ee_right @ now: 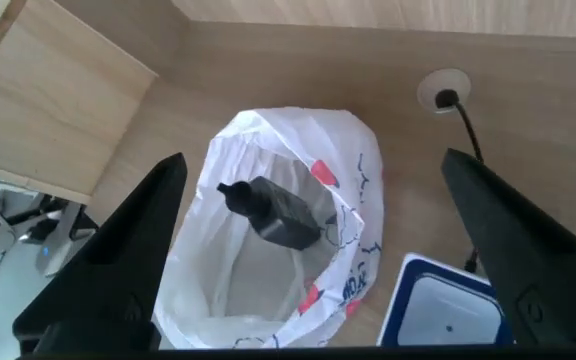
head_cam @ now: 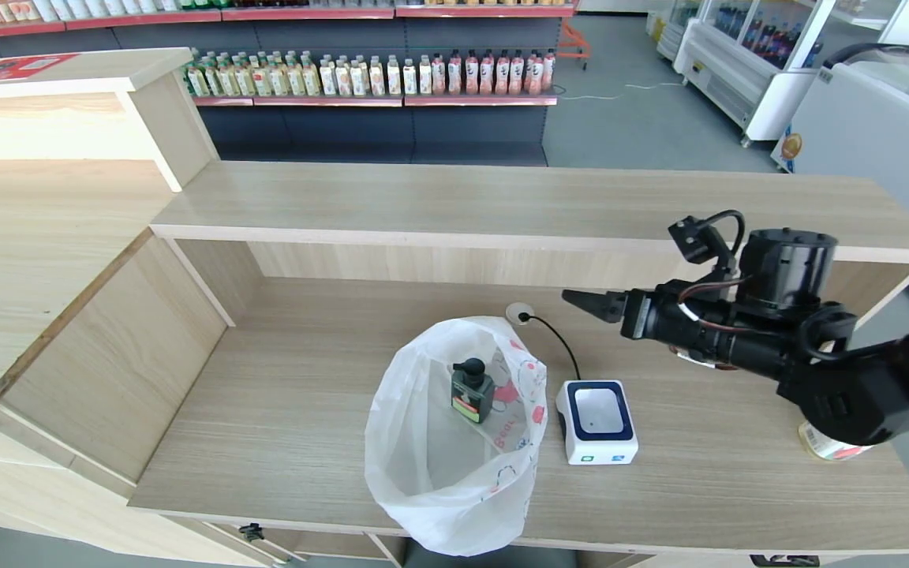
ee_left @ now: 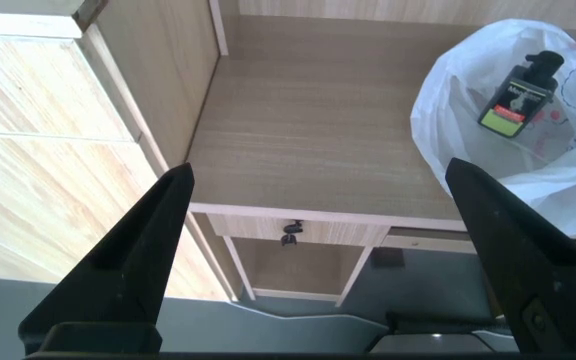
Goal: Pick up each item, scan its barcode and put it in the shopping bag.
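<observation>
On the worktop (head_cam: 281,410), by its front edge, we see the shopping bag (head_cam: 423,473) open, pump bottle (head_cam: 472,394) inside, red-and-green label unreadable, scanner (head_cam: 596,422) just beside, right gripper (ee_right: 315,165) spread apart above them, left gripper (ee_left: 320,175) spread apart off the front edge, broad worktop leftward.

The bag (head_cam: 401,442) is thin white plastic with red and pink print; it stands open-mouthed at the front edge of the counter (head_cam: 304,410), its base hanging slightly over that edge; inside it a dark pump bottle (head_cam: 472,392) with a black head and a red-and-green label leans tilted against the far wall; just right of the bag sits the scanner (head_cam: 596,422), a white box with a dark-framed window facing up; far right stands a pale, red-banded container (head_cam: 821,446), mostly hidden.
</observation>
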### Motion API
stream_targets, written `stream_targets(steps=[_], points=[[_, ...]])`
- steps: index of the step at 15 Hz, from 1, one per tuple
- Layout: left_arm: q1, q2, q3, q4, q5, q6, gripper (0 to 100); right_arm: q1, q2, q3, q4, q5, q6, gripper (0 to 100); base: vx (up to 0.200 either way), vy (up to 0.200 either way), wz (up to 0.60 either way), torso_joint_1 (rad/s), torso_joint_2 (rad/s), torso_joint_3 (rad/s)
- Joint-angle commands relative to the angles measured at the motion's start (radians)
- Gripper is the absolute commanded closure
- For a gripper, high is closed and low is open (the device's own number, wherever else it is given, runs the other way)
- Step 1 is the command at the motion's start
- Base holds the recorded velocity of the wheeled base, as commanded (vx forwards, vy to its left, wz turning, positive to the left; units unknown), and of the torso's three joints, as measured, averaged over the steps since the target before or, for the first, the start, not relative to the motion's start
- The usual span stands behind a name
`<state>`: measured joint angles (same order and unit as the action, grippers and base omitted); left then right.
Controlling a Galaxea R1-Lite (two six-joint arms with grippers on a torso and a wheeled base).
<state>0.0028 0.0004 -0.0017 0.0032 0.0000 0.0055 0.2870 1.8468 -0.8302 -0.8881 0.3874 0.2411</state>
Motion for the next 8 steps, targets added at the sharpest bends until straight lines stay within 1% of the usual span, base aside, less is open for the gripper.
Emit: stream_targets(steps=[1,2,4,8], points=[[0.000,0.000,0.000,0.000,0.000,0.001,0,-0.134,-0.253,0.125,0.118,0.001,-0.014,0,0.000,-0.200,0.00,-0.002,0.00,0.002],[0.000,0.000,0.000,0.000,0.000,0.001,0,-0.164,-0.322,0.141,0.196,0.001,-0.014,0,0.000,-0.200,0.00,0.002,0.00,0.007],[0.000,0.000,0.000,0.000,0.000,0.001,0,-0.201,-0.391,0.163,0.274,0.001,-0.013,0,0.000,-0.200,0.00,0.002,0.00,0.002],[0.000,0.000,0.000,0.000,0.002,0.001,0,-0.233,-0.460,0.253,0.284,-0.002,-0.016,0,0.000,-0.200,0.00,-0.001,0.00,0.000]])
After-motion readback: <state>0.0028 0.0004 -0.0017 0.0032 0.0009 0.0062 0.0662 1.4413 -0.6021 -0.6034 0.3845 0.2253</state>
